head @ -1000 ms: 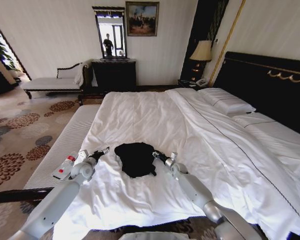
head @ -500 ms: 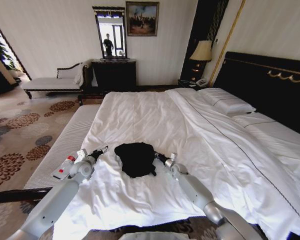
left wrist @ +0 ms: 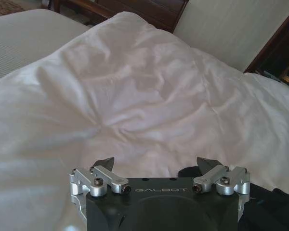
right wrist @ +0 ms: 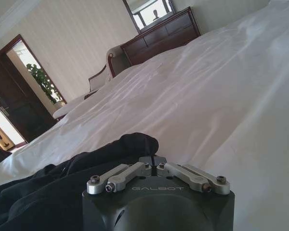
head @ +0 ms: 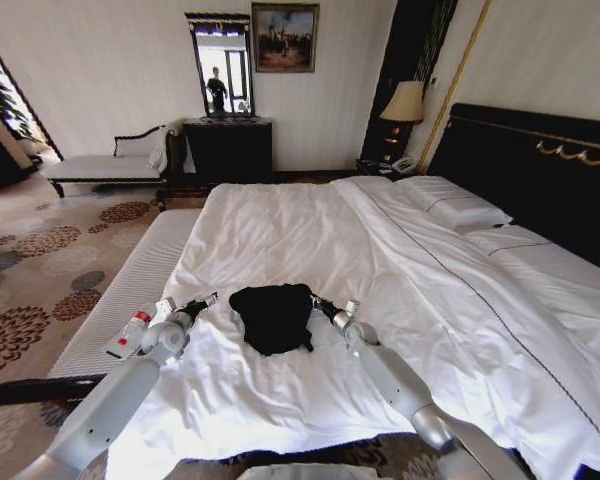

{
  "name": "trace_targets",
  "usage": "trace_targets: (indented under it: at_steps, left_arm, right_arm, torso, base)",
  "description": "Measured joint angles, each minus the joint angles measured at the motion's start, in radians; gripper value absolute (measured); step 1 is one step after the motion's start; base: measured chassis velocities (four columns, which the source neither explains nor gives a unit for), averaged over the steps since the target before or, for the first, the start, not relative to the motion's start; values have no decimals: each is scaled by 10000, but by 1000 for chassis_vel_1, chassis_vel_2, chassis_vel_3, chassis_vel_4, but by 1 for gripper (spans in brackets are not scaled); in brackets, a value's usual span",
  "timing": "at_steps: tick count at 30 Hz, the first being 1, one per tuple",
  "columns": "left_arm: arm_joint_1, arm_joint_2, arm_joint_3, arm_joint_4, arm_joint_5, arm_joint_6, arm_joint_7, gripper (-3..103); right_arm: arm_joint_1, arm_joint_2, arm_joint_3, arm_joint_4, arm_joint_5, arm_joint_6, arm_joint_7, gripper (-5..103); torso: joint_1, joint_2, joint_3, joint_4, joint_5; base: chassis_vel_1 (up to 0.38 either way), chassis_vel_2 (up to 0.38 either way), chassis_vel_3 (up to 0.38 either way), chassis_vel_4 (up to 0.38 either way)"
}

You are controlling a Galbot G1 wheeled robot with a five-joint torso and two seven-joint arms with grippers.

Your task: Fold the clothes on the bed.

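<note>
One crumpled black cotton T-shirt sits bunched near the foot of the big white-duveted bed. The left gripper hovers just beside it, fingers spread, holding nothing. The right gripper is pinched closed at the shirt's right edge, apparently on fabric. Probably the spreading-out step; next, the left needs its own corner.

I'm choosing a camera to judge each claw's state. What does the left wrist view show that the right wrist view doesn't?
Left wrist view: the left claw with fingers spread open over bare white duvet, the black T-shirt off to one side. Right wrist view: the right claw with fingers closed together at the T-shirt's edge, plus a dresser and doorway. Both show the duvet and T-shirt.
</note>
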Motion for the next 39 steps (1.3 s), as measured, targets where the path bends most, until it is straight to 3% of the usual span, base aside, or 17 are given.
trace_targets:
  at_steps: [3,7,9,11,14,20,22,24,25,39]
  left_arm:
    - [-485,-599,250,573,-280,201,-198,98]
    - [-612,-802,268,1056,-209,219,-87,98]
    - [-780,-820,360,1410,-131,219,245,99]
    - [-876,-822,413,1539,-45,203,416,102]
    - [-1127,-890,502,1813,41,144,897,98]
    - [-1357,-1144,597,2576,102,126,1202,97]
    - [-1387,-1237,619,2645,87,120,1305,90]
    - [-1397,-1278,640,2667,86,118,1331,90]
    - [-1420,-1329,684,2719,107,117,1357,82]
    - [-1989,-1557,1150,3252,237,206,1338,74]
  right_arm:
    - [-64,-174,-16,20,17,0,56,1]
    - [-90,-233,-30,32,33,-4,131,1]
    - [-91,-263,-55,38,50,-21,226,1]
    - [-90,-266,-60,46,76,-33,274,1]
    - [-142,-298,-82,175,165,-59,417,1]
    - [-139,-319,-125,227,172,-74,508,1]
    - [-84,-295,-125,215,175,-74,514,1]
    - [-66,-282,-125,199,176,-74,515,1]
    - [-52,-262,-125,174,175,-75,516,1]
    - [-102,-233,-99,159,149,-63,490,1]
  torso:
    - [0,0,0,-12,-3]
    - [1,-1,1,-3,-3]
    - [1,-1,1,6,-2]
    - [1,-1,1,6,-2]
    - [0,0,0,-4,-1]
    - [2,-2,1,-2,-3]
    - [2,-1,1,1,-3]
    - [1,-1,1,0,-3]
    - [0,-1,1,0,-3]
    - [1,-1,1,0,-3]
  base:
    - [0,0,0,0]
    - [0,0,0,0]
    - [0,0,0,0]
    - [0,0,0,0]
    - [0,0,0,0]
    - [0,0,0,0]
    - [0,0,0,0]
    - [0,0,0,0]
    - [0,0,0,0]
    - [0,0,0,0]
